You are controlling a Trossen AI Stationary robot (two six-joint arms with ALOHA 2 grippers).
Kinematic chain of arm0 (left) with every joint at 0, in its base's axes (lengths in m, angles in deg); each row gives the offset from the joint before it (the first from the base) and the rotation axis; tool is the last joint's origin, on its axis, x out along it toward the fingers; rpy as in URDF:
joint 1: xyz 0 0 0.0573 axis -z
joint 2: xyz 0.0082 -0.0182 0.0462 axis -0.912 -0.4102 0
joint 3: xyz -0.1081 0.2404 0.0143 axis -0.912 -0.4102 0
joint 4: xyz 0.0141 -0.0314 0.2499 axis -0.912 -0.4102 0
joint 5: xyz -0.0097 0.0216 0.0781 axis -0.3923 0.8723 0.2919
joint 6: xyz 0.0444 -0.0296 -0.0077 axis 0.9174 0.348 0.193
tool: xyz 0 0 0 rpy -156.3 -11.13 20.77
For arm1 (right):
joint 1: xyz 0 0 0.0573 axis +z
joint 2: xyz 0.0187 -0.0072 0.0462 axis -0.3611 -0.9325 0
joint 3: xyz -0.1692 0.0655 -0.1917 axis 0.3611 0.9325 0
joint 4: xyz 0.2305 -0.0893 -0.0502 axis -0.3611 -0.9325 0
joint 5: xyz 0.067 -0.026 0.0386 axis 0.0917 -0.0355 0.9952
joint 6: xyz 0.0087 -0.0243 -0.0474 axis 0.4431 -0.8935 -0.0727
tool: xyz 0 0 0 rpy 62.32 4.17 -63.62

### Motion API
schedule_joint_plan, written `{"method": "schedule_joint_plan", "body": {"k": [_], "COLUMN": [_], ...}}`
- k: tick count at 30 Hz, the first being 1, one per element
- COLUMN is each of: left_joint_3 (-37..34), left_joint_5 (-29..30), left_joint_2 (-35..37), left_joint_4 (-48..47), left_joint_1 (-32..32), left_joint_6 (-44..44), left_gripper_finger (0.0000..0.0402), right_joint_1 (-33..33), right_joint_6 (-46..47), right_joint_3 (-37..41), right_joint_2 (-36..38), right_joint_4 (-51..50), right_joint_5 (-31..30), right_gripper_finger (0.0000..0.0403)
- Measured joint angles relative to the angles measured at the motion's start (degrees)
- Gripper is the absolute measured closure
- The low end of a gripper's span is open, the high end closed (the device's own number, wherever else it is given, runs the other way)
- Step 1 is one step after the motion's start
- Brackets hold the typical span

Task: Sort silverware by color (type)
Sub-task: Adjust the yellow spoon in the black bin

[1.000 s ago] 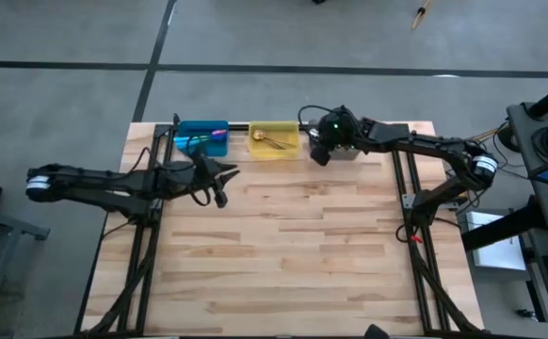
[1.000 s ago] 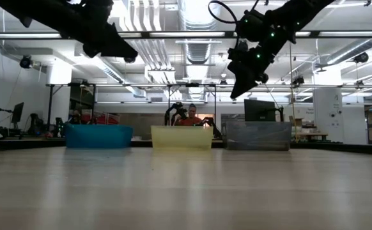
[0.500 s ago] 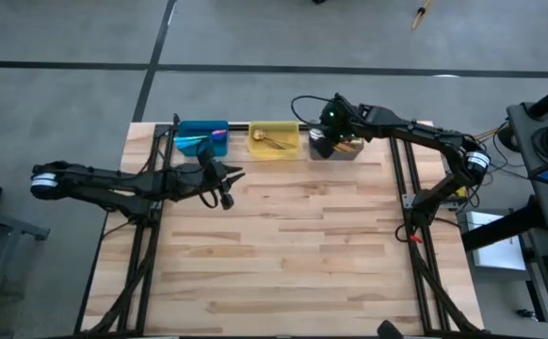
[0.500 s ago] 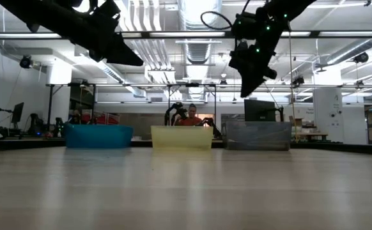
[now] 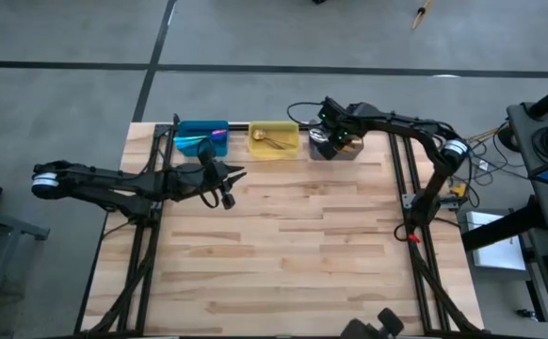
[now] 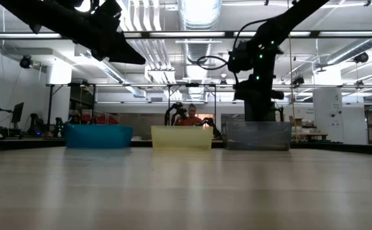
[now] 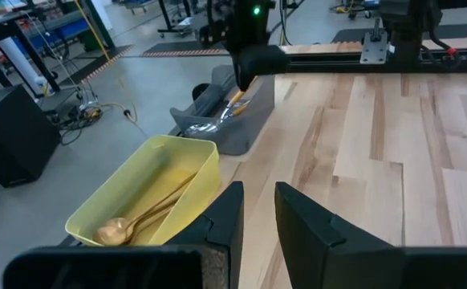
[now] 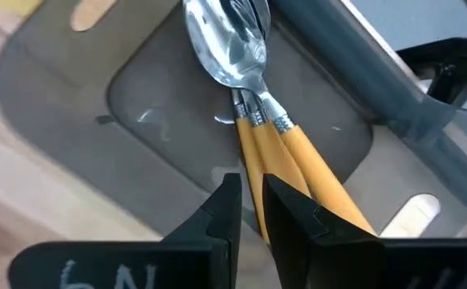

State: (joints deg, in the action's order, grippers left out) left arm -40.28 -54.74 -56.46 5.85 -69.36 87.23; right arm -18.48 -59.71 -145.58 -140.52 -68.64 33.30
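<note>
My right gripper (image 8: 251, 183) points down into the gray bin (image 5: 351, 154) at the table's far edge, shut on one orange-handled spoon (image 7: 235, 101). Two more orange-handled spoons (image 8: 314, 172) lie in the bin, handles leaning toward its wall. Gold spoons (image 7: 137, 221) lie in the yellow bin (image 5: 274, 151). Purple-teal spoons (image 5: 210, 139) lie in the blue bin (image 5: 187, 132). My left gripper (image 5: 225, 186) hovers above the table in front of the blue bin, slightly open and holding nothing. My right gripper pinches the spoon's orange handle (image 8: 252, 170) between its two fingers, coming from above and pointing down, roughly along the handle. The spoon slants down from the fingers, and its silver bowl (image 8: 225, 48) lies on the gray bin's floor beside the other two bowls.
The three bins stand in a row along the table's far edge. The wooden tabletop (image 5: 302, 254) spreads toward the near edge. A person (image 6: 191, 118) sits far behind the bins in the room.
My right gripper has moved down toward the gray bin and tipped from a slant to pointing straight down, bringing the orange-handled spoon into the bin. My left gripper has edged a little toward the table's right.
</note>
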Motion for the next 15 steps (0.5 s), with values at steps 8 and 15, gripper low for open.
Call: {"method": "schedule_joint_plan", "body": {"k": [8, 15], "left_joint_3": [0.0, 0.0], "left_joint_5": [0.0, 0.0], "left_joint_2": [0.0, 0.0], "left_joint_4": [-0.1, -0.3], "left_joint_1": [0.0, 0.0], "left_joint_6": [-0.2, -0.1], "left_gripper_finger": [0.0346, 0.0346], "right_joint_1": [-2.7, -5.1], "right_joint_6": [0.1, -6.0], "right_joint_3": [-3.9, -5.7], "right_joint_2": [-4.6, -7.6], "right_joint_4": [-1.7, -2.8], "right_joint_5": [-0.1, 0.0], "right_gripper_finger": [0.0323, 0.0241]}}
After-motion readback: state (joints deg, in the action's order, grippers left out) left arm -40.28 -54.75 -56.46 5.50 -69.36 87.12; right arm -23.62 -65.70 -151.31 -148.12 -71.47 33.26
